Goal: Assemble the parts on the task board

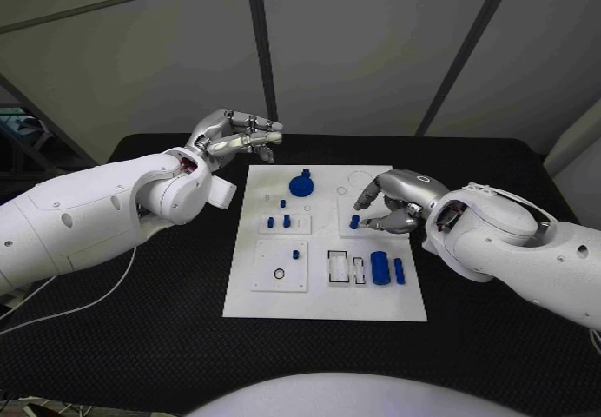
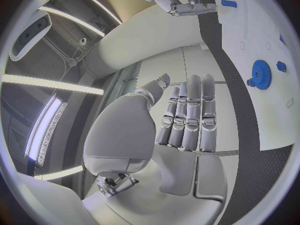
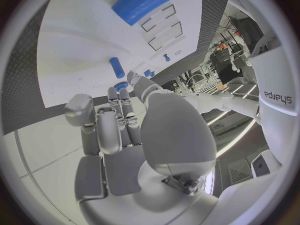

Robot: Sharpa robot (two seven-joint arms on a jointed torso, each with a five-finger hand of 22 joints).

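Board [image 1: 323, 300] | left hand [image 1: 234, 135] empty, fingers apart | right hand [image 1: 391, 204] not yet pinching peg [image 1: 354, 221]

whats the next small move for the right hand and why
Probably close the right hand on the small blue peg by its fingertips and lift it. That hand hangs low over the task board with fingers curled beside the peg, holding nothing yet, while the left hand hovers empty beyond the board's far left corner.

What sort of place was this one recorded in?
Probably a robotics lab or test cell: a black table carrying a white task board with blue parts, plain wall panels behind.
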